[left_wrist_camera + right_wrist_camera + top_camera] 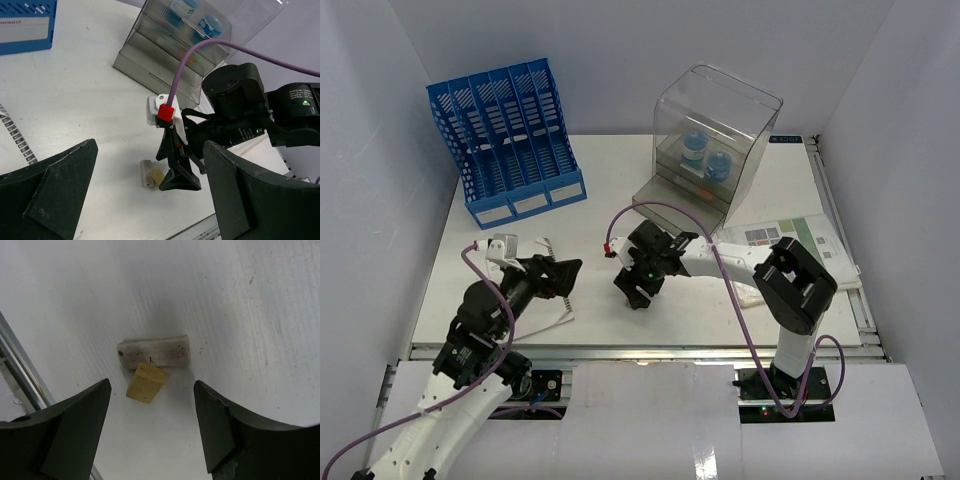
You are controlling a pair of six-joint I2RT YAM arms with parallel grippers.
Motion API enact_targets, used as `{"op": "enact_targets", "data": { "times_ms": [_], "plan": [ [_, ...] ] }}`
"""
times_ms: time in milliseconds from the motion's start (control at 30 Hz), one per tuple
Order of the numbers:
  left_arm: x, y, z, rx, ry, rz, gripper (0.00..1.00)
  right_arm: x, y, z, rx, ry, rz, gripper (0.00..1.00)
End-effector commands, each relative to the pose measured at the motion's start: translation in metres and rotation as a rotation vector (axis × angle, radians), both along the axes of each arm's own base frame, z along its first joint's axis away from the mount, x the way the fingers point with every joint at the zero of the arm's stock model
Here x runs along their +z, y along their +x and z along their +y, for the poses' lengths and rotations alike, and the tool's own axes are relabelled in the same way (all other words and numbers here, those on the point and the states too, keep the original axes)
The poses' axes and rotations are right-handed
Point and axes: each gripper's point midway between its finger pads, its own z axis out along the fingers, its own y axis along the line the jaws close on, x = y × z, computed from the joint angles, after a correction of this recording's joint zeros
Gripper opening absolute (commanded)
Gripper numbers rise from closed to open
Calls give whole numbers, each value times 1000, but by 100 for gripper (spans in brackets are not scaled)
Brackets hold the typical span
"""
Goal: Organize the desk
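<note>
White and stained, a small oblong block [154, 351] lies under your right end effector [638, 292], whose two fingers stand wide apart and hold nothing. A little yellow piece [145, 382] touches the long side of that block. Both pieces rest between the fingers without touching them. You can see in the left wrist view that this end effector points down, close to the counter [610, 205]; if the tips touch it, I cannot tell. Your left end effector [563, 275] is also wide and empty, and it is turned toward the right one, above a white spiral pad [558, 318]. The counter spreads under both arms, with its metal rail [650, 349] at the near edge. At the far left of it stands a blue file rack [510, 140], at the far middle a clear drawer box [710, 130], and printed sheets [800, 240] lie at the right side.
</note>
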Motion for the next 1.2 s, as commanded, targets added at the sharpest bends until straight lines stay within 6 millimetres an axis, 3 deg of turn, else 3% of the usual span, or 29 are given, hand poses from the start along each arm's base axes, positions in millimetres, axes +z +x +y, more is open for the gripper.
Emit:
{"op": "enact_targets", "data": {
  "times_ms": [0, 67, 200, 367, 467, 500, 633, 767, 867, 933, 1033, 1167],
  "plan": [
    [-28, 2, 3, 29, 22, 113, 98, 7, 10, 16, -43, 23, -21, 69],
    [-31, 3, 1, 24, 26, 126, 98, 2, 4, 15, -28, 13, -11, 64],
    [-37, 4, -3, 12, 27, 148, 98, -1, -6, 15, 2, 17, 15, 46],
    [-52, 1, -22, -73, -9, 205, 97, -1, -10, 12, 18, 9, 28, 17],
    [-74, 0, -34, -128, -7, 289, 97, 6, -5, 6, 24, 10, -6, 12],
    [-83, -1, -40, -150, -7, 324, 97, 18, 0, 4, 23, 27, -35, 11],
    [-121, -4, -62, -251, 20, 504, 98, 54, 33, -13, -19, 61, -163, 10],
    [-144, 4, -76, -300, 47, 583, 97, 107, 102, -52, -132, 106, -367, 8],
    [-160, 13, -83, -316, 91, 627, 96, 128, 155, -90, -245, 71, -517, 8],
    [-175, 17, -87, -318, 122, 674, 95, 129, 184, -115, -321, 28, -565, 8],
    [-188, 23, -94, -313, 191, 694, 95, 123, 213, -134, -398, -14, -589, 16],
    [-197, 25, -108, -313, 290, 681, 95, 103, 238, -141, -472, -83, -610, 29]
  ]
}}
